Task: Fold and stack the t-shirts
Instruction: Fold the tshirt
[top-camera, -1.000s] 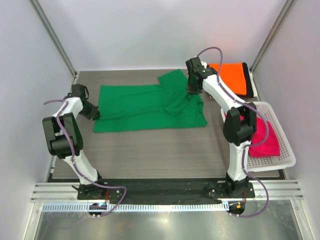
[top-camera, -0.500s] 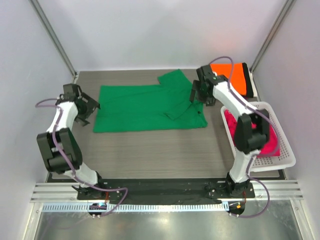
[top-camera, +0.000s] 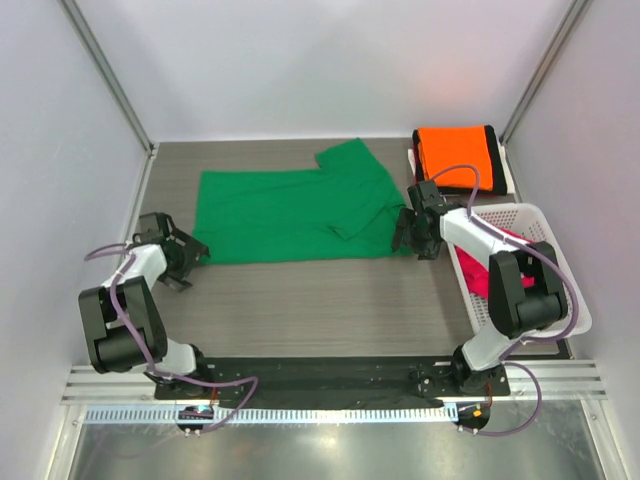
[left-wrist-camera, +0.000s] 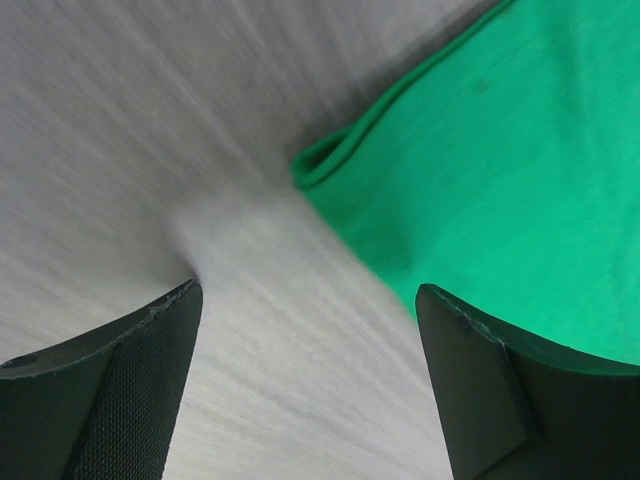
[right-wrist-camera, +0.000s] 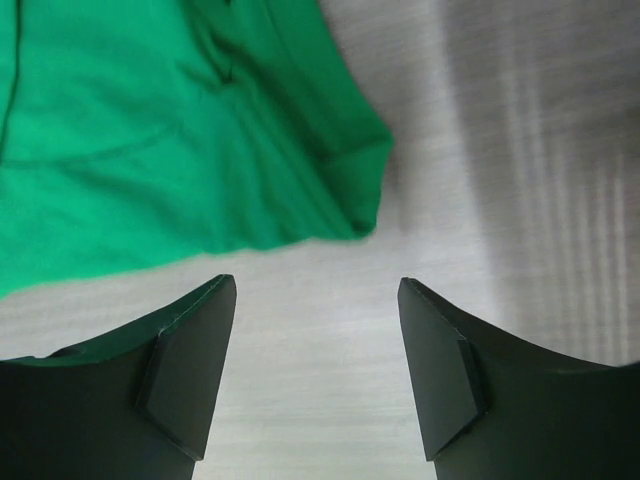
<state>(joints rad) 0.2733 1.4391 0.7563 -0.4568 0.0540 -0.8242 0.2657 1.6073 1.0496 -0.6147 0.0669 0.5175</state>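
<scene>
Plainly, both arms sit low at the near corners of the green t-shirt (top-camera: 285, 215), which lies spread on the table (top-camera: 320, 300) a little toward 12 o'clock from its centre, with one sleeve poking out toward 1 o'clock and a small flap of cloth doubled over near its 3 o'clock side. The left gripper (top-camera: 196, 256) is at the shirt's 8 o'clock corner with its jaws spread wide and nothing between them; its wrist view shows the rolled hem corner lying flat on the wood ahead of the fingers (left-wrist-camera: 130, 390), with green cloth running past the finger toward 3 o'clock. The right gripper (top-camera: 404, 232) is at the shirt's 4 o'clock corner, jaws likewise apart and gripping nothing; in its wrist view the shirt's corner lies at 1 o'clock, just beyond the fingertips, on bare table. At the table's 1 o'clock corner an orange t-shirt (top-camera: 455, 157) lies folded, with a black t-shirt (top-camera: 497, 165) showing as an edge beneath it. At 3 to 4 o'clock stands a white mesh basket (top-camera: 565, 300) with a magenta-pink t-shirt (top-camera: 483, 278) inside, partly hidden by the right arm.
</scene>
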